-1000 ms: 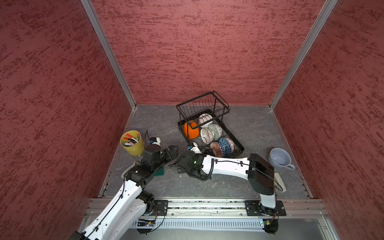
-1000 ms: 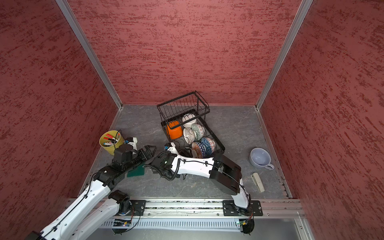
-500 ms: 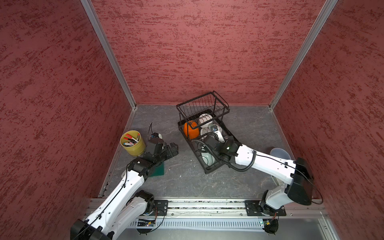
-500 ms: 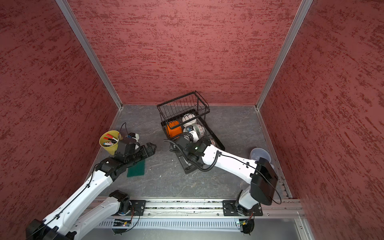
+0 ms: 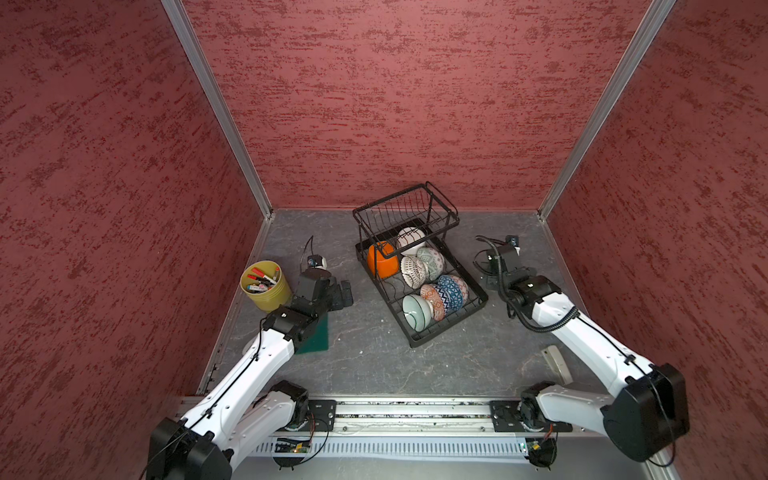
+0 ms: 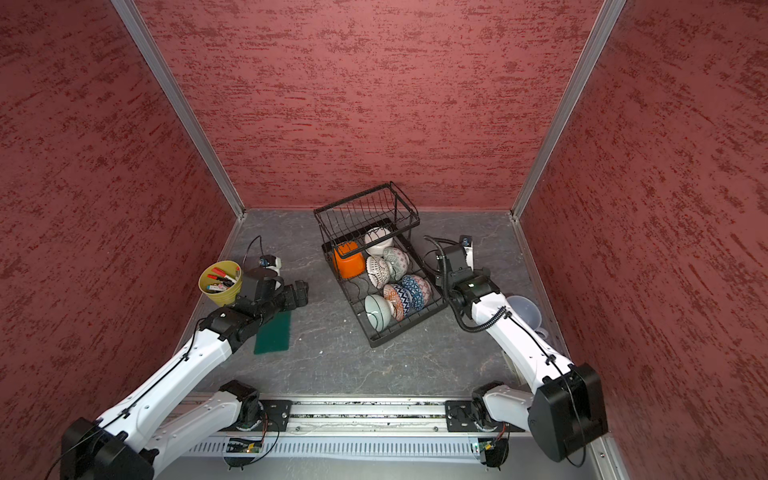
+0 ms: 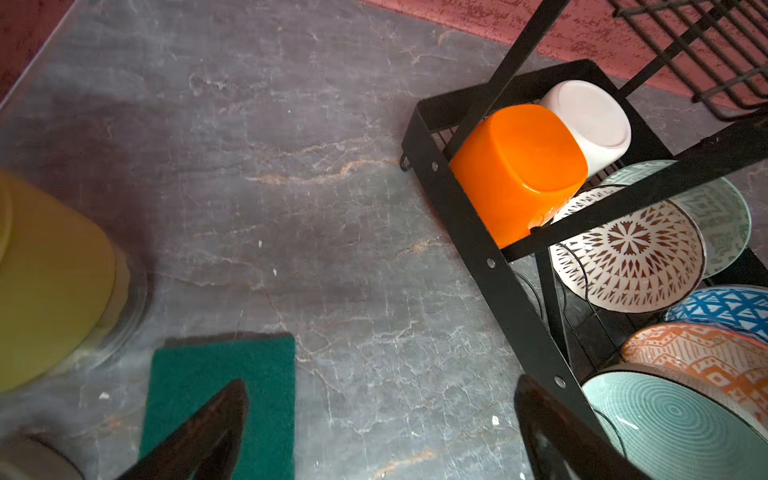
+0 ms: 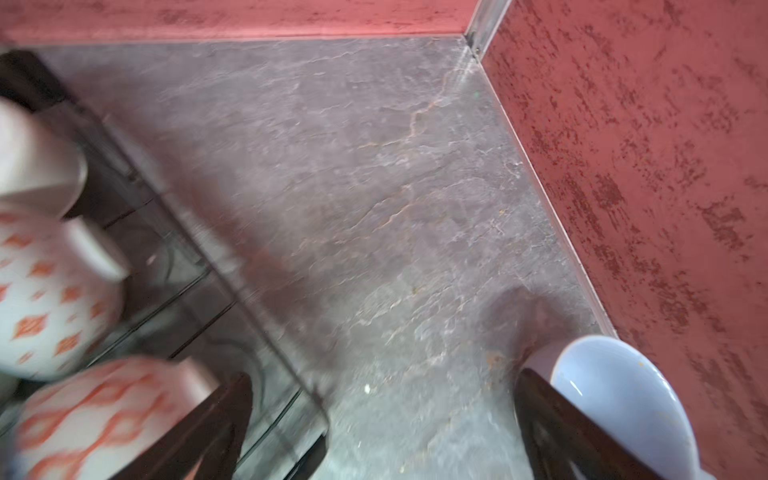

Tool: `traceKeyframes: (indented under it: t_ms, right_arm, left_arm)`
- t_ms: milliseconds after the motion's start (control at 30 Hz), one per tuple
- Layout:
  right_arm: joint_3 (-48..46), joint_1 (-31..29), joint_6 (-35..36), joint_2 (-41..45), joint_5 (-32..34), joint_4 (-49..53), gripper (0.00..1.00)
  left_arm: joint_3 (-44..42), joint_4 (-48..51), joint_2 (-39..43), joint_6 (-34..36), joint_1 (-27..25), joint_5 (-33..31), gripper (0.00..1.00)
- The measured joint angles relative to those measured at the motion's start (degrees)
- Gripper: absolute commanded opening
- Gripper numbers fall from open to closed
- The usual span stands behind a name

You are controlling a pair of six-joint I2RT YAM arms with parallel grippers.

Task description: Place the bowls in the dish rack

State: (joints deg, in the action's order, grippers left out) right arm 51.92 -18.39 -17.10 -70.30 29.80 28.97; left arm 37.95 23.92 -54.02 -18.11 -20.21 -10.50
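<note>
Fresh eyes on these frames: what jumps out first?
The black dish rack mid-table, holding seven bowls, the plain orange bowl brightest at its raised-basket end. Both claws stand open and empty beside it: left claw by the green pad and yellow pen pot, right claw near the pale blue cup.

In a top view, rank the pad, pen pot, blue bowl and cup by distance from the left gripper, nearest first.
1. Pad: on the table just below the left gripper, toward the robot.
2. Pen pot: left of it, by the wall.
3. Blue bowl: right of the middle.
4. Cup: far right, by the wall.
</note>
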Motion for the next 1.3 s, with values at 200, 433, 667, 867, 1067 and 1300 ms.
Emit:
traceKeyframes:
  t_ms: [200, 433, 667, 867, 1067, 1300]
  right_arm:
    - [-7.76, 6.71, 7.08, -1.95, -4.61, -16.0, 0.99]
    - [-14.99, 13.62, 12.48, -6.78, -10.56, -35.45, 0.99]
    - [-17.84, 15.02, 15.63, -14.05, -13.29, -53.24, 0.99]
    - [-23.45, 15.41, 17.55, -17.59, -15.15, -65.64, 0.99]
    - [-26.12, 17.62, 17.38, -17.88, -18.36, -72.98, 0.99]
    - [-35.39, 19.8, 17.03, -17.33, -23.8, -86.95, 0.99]
  left_arm:
    - [-2.8, -6.71, -0.74, 4.15, 3.56, 0.37, 0.99]
    - [-6.49, -13.2, -0.68, 7.08, 9.07, 3.1, 1.0]
    - [-10.01, -19.12, 0.0, 7.91, 13.53, 4.07, 1.0]
    - [-12.09, -23.71, -0.52, 8.37, 16.7, 5.97, 1.0]
    - [-12.15, -28.89, -2.99, 10.05, 18.05, 7.34, 0.99]
    - [-15.15, -41.35, -9.18, 12.57, 19.43, 6.97, 0.99]
